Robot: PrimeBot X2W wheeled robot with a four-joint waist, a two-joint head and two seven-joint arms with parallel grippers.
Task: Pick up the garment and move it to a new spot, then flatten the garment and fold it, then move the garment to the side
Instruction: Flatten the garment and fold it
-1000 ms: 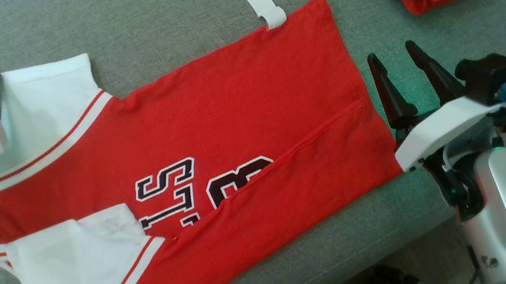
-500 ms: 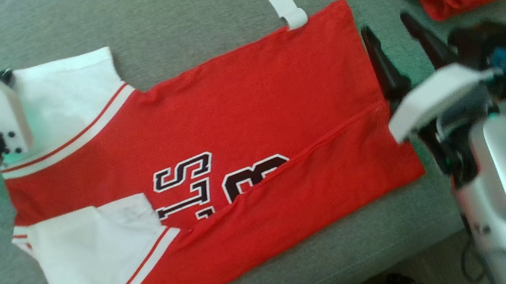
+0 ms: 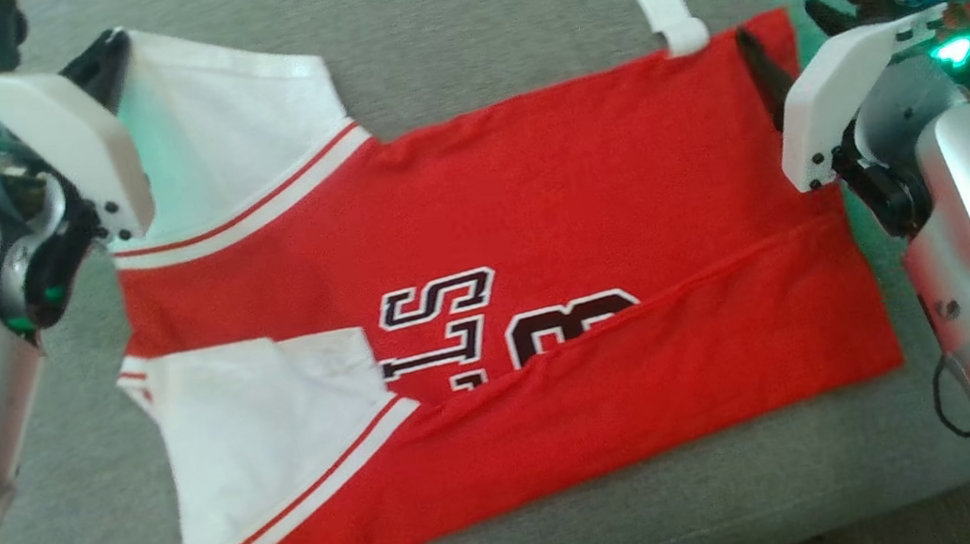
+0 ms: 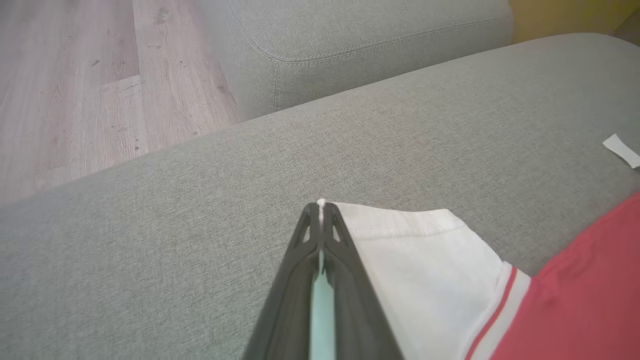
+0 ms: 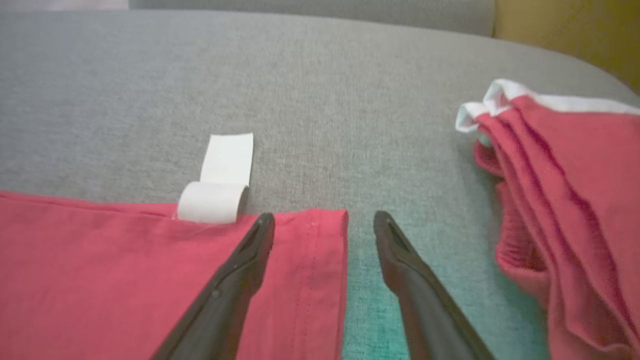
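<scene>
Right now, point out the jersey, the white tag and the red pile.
jersey [image 3: 588, 191]: head view, red middle panel.
white tag [image 5: 227, 157]: right wrist view, its flat end.
red pile [image 5: 575, 165]: right wrist view, top layer.

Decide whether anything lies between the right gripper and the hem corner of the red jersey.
Nothing visible does. The right gripper stands open astride the hem corner of the red jersey. The white tag lies beside one finger, the folded red garment apart to the other side.
</scene>
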